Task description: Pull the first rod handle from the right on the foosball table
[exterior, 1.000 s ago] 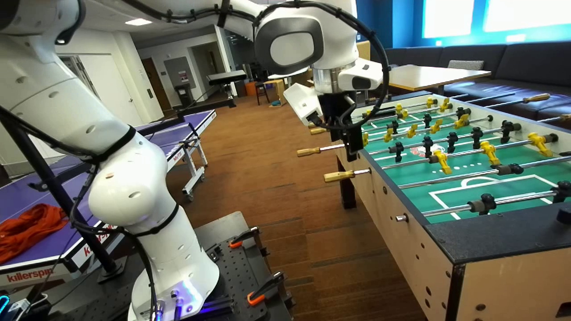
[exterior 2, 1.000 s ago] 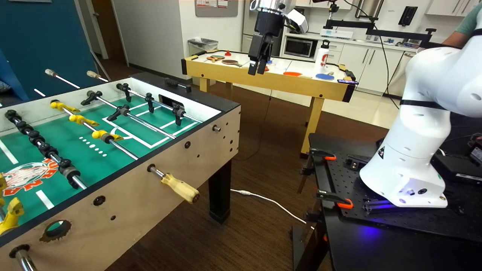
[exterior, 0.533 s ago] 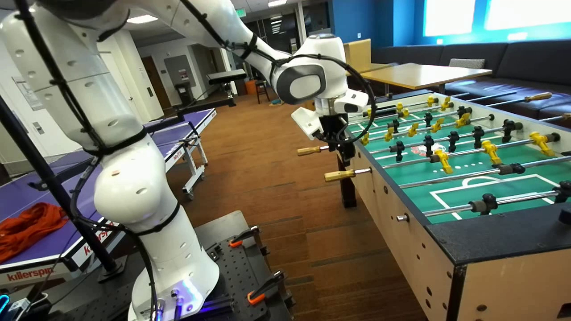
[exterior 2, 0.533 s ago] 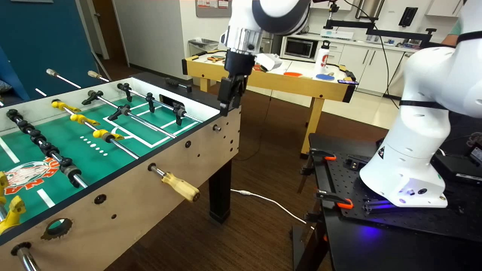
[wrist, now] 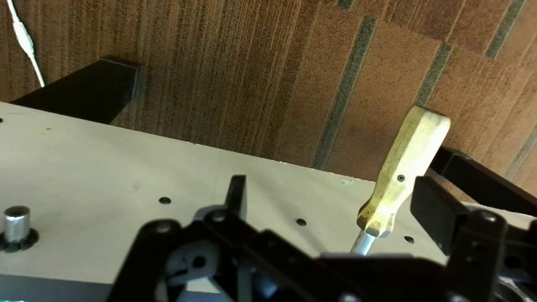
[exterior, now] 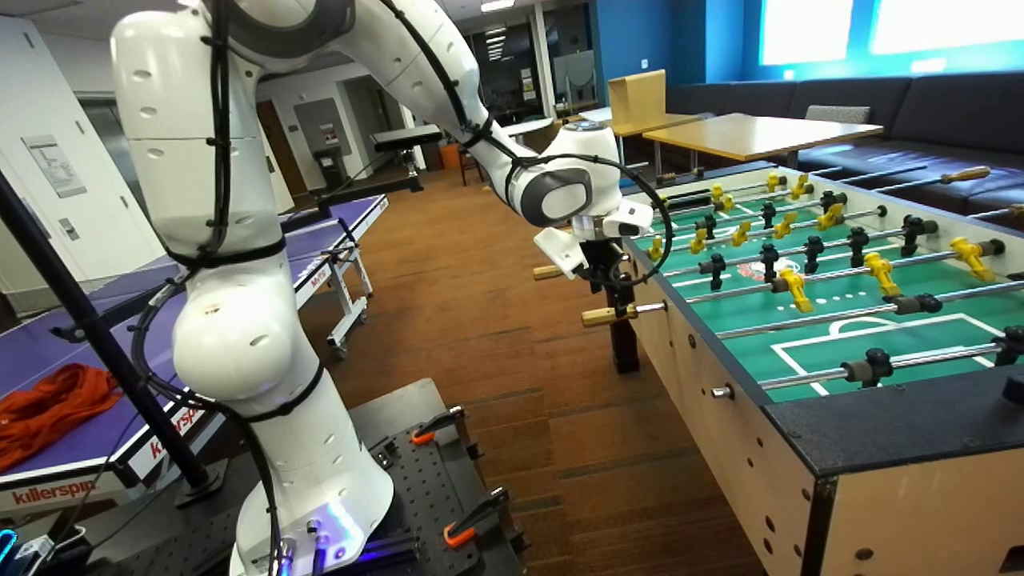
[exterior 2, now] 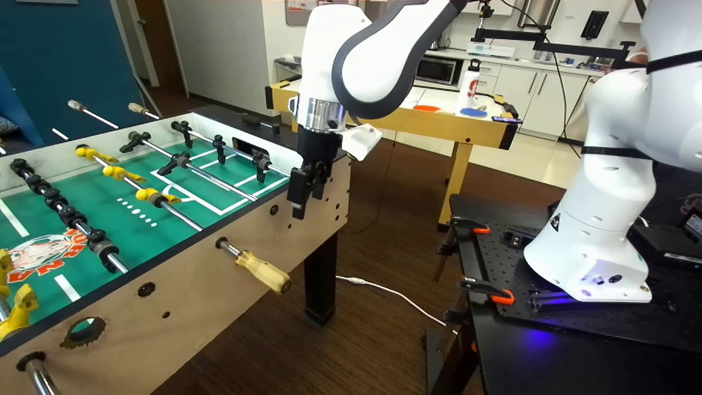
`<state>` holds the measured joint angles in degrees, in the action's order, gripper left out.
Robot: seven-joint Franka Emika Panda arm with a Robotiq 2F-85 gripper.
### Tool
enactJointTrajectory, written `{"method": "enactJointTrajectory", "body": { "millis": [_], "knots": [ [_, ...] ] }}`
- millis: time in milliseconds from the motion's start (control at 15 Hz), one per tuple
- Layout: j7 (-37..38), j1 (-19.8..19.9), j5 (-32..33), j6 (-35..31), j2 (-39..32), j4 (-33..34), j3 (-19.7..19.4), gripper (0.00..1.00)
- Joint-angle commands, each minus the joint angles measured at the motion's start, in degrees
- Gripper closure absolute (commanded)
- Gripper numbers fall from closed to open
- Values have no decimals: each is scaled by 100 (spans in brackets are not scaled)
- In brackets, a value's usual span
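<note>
The wooden rod handle sticks out from the long side of the foosball table. It is the handle nearest the table's corner and also shows in an exterior view and in the wrist view. My black gripper is open and empty. It hangs beside the table's side wall, above the handle and apart from it. In the wrist view the handle appears between the open fingers, closer to the right finger. Part of its metal rod is hidden by the gripper body.
A bare rod end without a handle juts from the same wall near the corner. Another wooden handle is farther along. The robot's black mounting table has orange-tipped clamps. A white cable lies on the floor.
My gripper has come down from above the foosball table's height and moved toward the handle, alongside the table wall. The handle and rods have not visibly moved.
</note>
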<state>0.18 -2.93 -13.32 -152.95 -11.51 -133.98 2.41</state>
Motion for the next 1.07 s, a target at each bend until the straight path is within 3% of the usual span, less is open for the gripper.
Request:
{"method": "enactJointTrajectory", "body": {
  "millis": [0, 200, 1000],
  "knots": [
    [31, 63, 38, 10, -27, 36, 64, 0],
    [31, 70, 40, 10, -33, 66, 62, 0],
    [1077, -227, -79, -394, -1409, 1184, 153, 0]
  ]
}}
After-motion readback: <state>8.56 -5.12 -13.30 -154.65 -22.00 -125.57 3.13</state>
